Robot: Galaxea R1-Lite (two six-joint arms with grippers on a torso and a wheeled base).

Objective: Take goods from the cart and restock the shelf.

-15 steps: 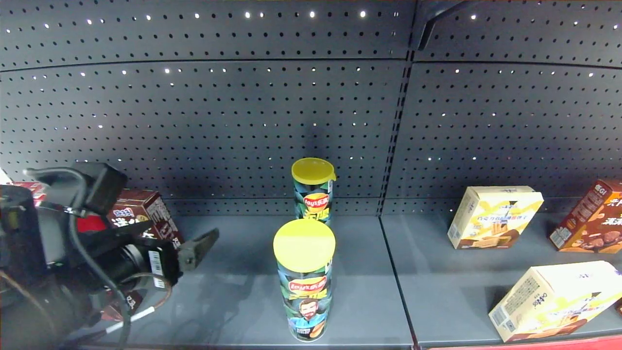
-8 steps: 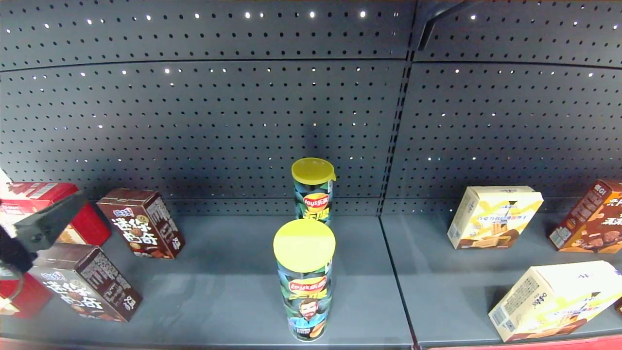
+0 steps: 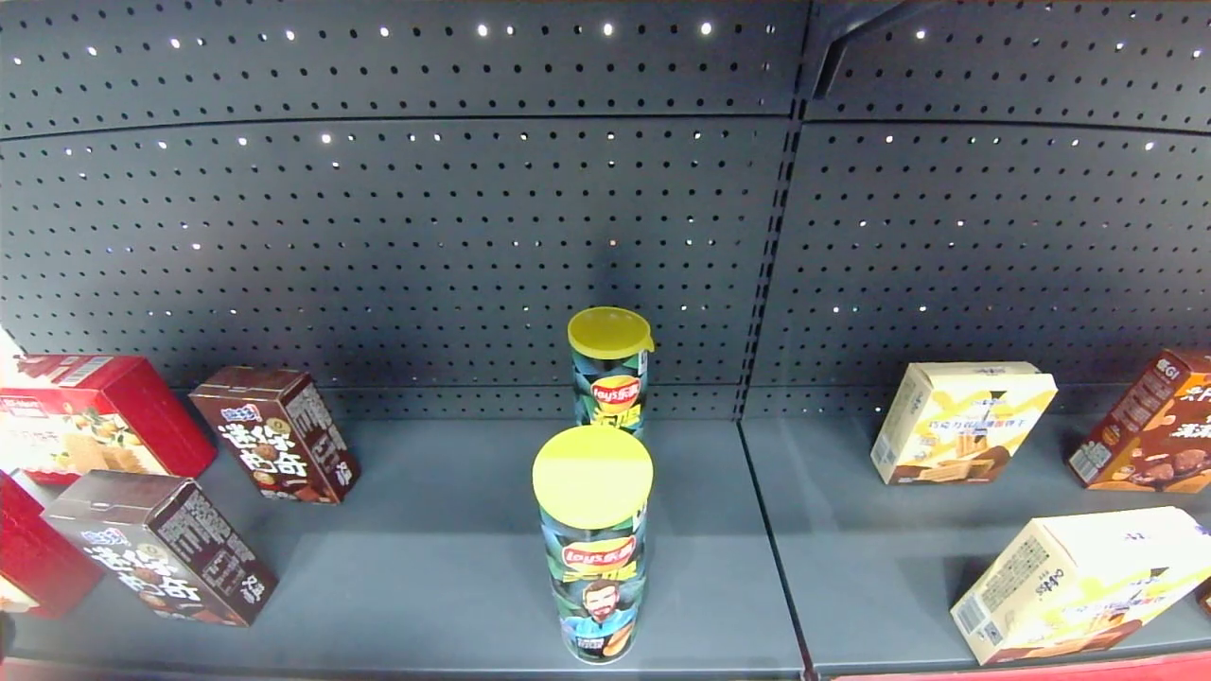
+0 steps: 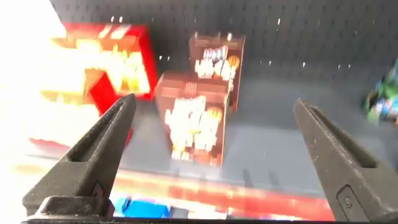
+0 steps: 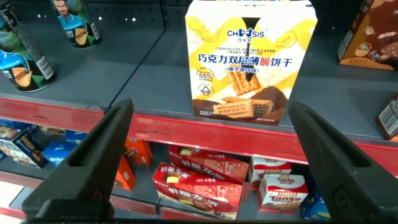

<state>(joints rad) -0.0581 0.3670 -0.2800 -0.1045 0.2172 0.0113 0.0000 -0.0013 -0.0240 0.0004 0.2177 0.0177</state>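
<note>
Standing upright near the front edge of the shelf [image 3: 426, 567], about midway along it, the front chip can [image 3: 593, 558] wears a yellow lid. The rear chip can [image 3: 610, 378] stands upright straight behind it, close to the pegboard back wall [image 3: 426, 236], with a gap between the two. Both cans stand free of the grippers.

The left gripper [image 4: 214, 102] is held out in front of the shelf's left end, jaws spread wide with nothing between them. It faces the front brown box [image 4: 193, 118], with the rear brown box [image 4: 216, 59] behind that and a red box [image 4: 106, 62] beside them, nearer the left end. A second red box [image 3: 38, 558] sits at the front left corner.

The right gripper [image 5: 211, 107] is likewise wide open and empty, held outside the shelf's front edge. It faces the front yellow biscuit box [image 5: 250, 59], which stands upright at that edge on the right part of the shelf. Near the back wall stands the rear yellow biscuit box [image 3: 960, 421], and a brown-orange box [image 3: 1149, 421] sits beside it toward the right end. Below the shelf's red front lip [image 5: 155, 127], a lower shelf holds red packets [image 5: 202, 180].
</note>
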